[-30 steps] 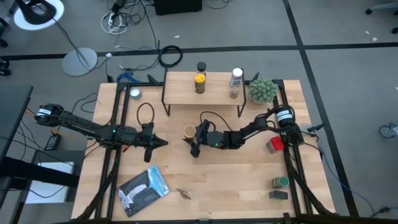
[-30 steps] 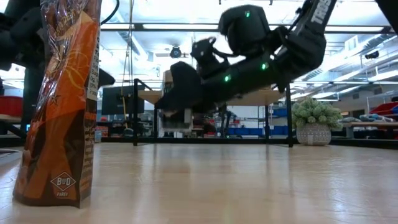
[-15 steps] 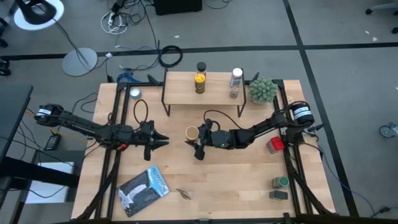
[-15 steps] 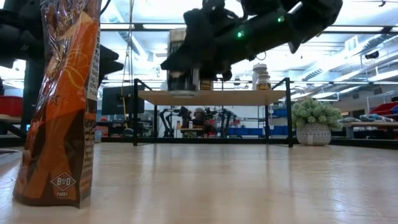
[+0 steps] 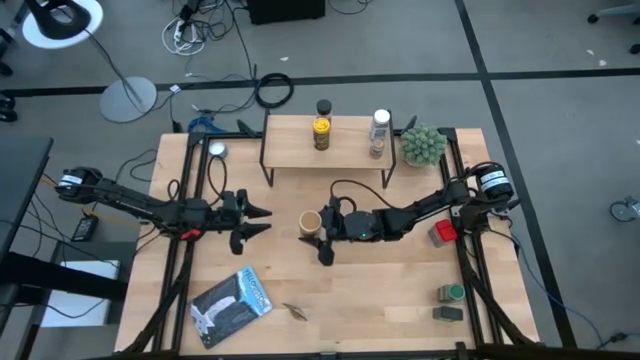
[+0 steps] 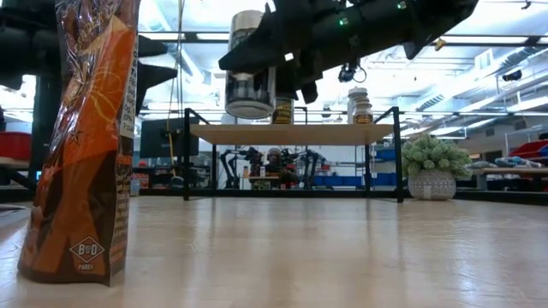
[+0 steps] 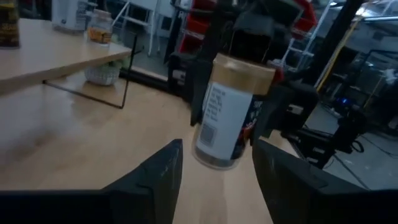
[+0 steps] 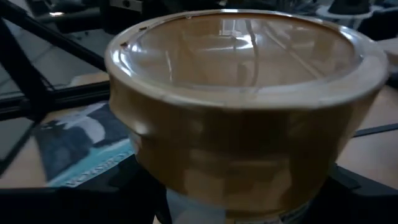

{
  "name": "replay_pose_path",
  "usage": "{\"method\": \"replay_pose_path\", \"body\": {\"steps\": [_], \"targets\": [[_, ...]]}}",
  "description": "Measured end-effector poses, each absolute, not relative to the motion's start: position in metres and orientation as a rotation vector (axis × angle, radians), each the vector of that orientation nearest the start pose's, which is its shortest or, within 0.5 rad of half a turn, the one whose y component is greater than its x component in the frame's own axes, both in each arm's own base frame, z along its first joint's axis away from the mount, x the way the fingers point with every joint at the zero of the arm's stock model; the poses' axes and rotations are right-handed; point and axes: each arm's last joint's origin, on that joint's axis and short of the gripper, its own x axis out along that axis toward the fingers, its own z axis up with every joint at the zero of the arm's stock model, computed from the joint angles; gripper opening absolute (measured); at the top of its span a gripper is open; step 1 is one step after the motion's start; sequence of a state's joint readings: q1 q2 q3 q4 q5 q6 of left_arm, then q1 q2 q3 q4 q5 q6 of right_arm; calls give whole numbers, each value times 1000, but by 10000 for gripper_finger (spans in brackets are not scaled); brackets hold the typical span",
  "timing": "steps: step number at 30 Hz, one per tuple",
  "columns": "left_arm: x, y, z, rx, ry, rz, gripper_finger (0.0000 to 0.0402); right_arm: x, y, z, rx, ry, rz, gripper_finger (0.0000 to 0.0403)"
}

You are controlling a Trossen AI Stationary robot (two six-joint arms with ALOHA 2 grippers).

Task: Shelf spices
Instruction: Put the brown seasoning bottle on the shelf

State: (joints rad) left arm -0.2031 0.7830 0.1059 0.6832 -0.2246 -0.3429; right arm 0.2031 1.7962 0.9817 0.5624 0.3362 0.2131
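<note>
Tan-lidded jar (image 5: 309, 221) is up off the bench (image 5: 400, 290), pinched in the right end effector (image 5: 318, 222), whose arm reaches long and high across the middle from the right edge. In the low view the jar (image 6: 250, 64) hangs well above the board, its base about level with the shelf (image 6: 291, 133) behind it. The left end effector (image 5: 262, 220) faces it from the other side, fingers spread, nothing between them, a clear gap to the jar. Beyond the right end effector, the shelf (image 5: 325, 150) carries a yellow jar (image 5: 321, 132) and a white-capped clear bottle (image 5: 379, 133), with free board beside them. Nearer the bench's front edge lies a blue-white packet (image 5: 232, 304). An orange bag (image 6: 81, 141) cuts off the low view's side, and the right wrist view is almost all lid (image 8: 242, 81)
</note>
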Motion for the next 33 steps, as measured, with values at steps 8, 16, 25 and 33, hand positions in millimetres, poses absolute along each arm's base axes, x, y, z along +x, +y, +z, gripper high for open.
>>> {"method": "replay_pose_path", "body": {"steps": [8,16,25,33], "targets": [[163,-29,196,-135,-65,-42,198,378,70,204,176,199,-76,278],[176,-32,204,-13,-59,-58,198,378,70,204,143,197,-71,279],[176,-31,214,-33,-133,-13,198,378,70,204,143,199,-72,279],[176,-30,214,-35,-132,9,198,378,71,204,153,200,-72,279]]}}
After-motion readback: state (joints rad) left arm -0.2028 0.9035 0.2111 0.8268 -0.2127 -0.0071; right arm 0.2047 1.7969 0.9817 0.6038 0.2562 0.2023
